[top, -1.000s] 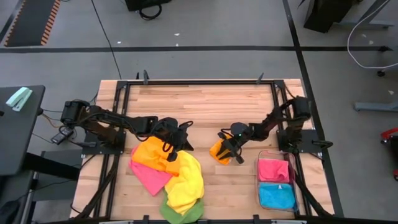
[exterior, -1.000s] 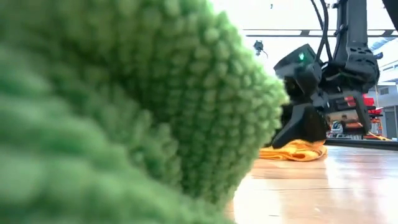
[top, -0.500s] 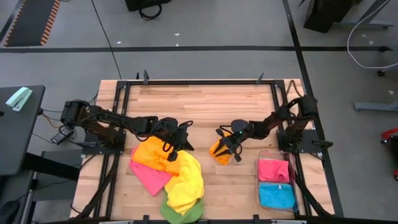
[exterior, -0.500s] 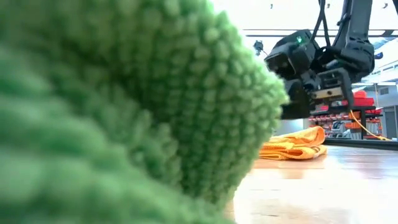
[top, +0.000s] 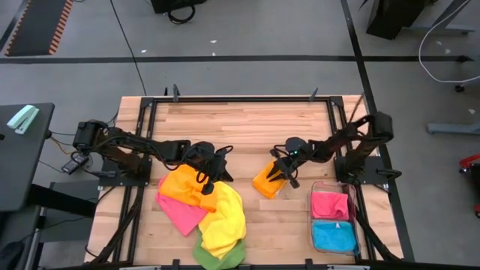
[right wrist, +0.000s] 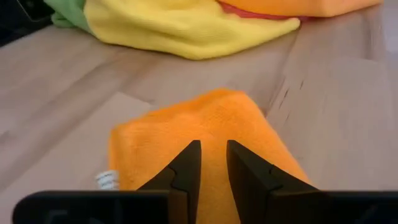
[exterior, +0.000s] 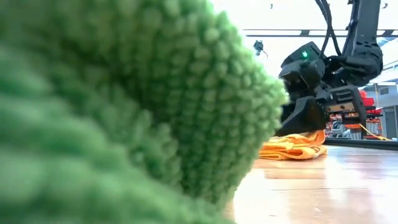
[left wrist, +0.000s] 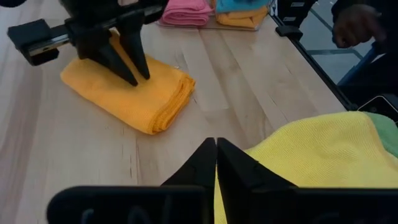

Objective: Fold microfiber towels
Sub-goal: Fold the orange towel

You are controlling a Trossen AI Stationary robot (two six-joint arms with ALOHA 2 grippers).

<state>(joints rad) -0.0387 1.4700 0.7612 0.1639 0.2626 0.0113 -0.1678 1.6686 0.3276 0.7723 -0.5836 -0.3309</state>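
A folded orange towel (top: pixel 267 184) lies mid-table. My right gripper (top: pixel 282 175) stands over the end of it nearest the table's right edge, its fingers part open with a narrow gap. A loose pile lies front left: an orange towel (top: pixel 184 186), a pink one (top: pixel 180 214), a yellow one (top: pixel 223 217) and a green one (top: pixel 217 259). The green towel (exterior: pixel 124 112) fills most of the low view. My left gripper (top: pixel 214 174) hangs shut above the pile, touching nothing; its fingers (left wrist: pixel 216 155) show over bare wood beside the yellow towel (left wrist: pixel 311 155). My right gripper has its two fingers apart over the folded orange towel's top (right wrist: pixel 214 121), toward the towel's right end. The fingers slant down from the table's right side. The towel lies on the table, folded edges (left wrist: pixel 171 102) stacked.
A clear bin (top: pixel 310 217) at the front right holds a folded pink towel (top: pixel 330 204) and a blue one (top: pixel 334 236). A black frame rail (top: pixel 240 98) runs round the table. A person's hand (left wrist: pixel 354 25) shows beyond the table's edge. Bare wood lies at the far middle.
My right gripper has drawn toward the table's right edge. In between, it rose off the folded orange towel; it now sits lower again. More of the towel shows to the gripper's left.
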